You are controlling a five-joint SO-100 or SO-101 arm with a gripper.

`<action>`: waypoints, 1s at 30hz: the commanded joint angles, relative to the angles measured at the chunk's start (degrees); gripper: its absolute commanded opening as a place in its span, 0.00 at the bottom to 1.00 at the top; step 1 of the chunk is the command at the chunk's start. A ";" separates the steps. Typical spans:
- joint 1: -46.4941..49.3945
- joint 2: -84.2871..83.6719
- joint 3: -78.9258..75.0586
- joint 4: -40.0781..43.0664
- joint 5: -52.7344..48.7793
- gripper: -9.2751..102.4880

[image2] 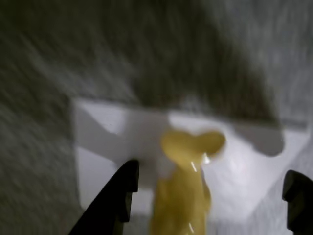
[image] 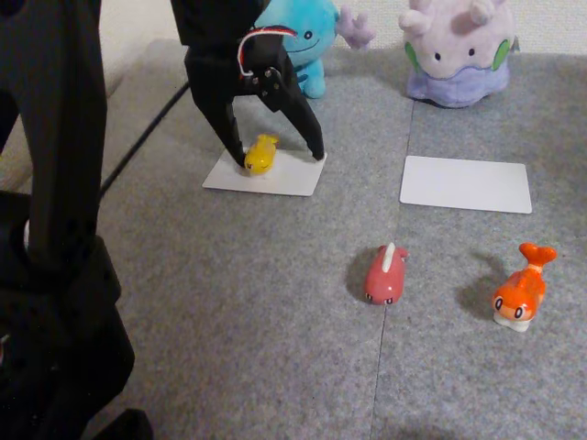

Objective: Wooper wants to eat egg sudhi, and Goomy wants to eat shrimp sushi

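Observation:
Wooper [image: 310, 46], the light-blue plush, stands at the back behind a white card [image: 289, 176]. The egg sudhi [image: 261, 153], a yellow figurine, lies on that card. My gripper [image: 278, 156] is open and straddles it, fingertips down at the card, with the left finger close beside the figurine. In the wrist view the egg sudhi [image2: 183, 191] lies tail-up between the spread fingers of the gripper [image2: 212, 171] on the white card [image2: 98, 147]. Goomy [image: 459, 50], the lilac plush, sits at the back right. The orange shrimp sushi [image: 521, 293] lies at the front right on the mat.
A second white card [image: 466, 183] lies in front of Goomy. A pink-red figurine [image: 385, 275] lies mid-mat. The arm's black base and frame [image: 55, 275] fill the left side. Grey carpet tiles [image: 229, 312] cover the floor.

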 commanded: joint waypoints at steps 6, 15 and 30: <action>0.09 20.57 -1.49 7.47 2.02 0.39; 16.52 27.69 -1.49 13.36 -6.86 0.39; 52.38 21.01 -0.70 13.89 -27.51 0.38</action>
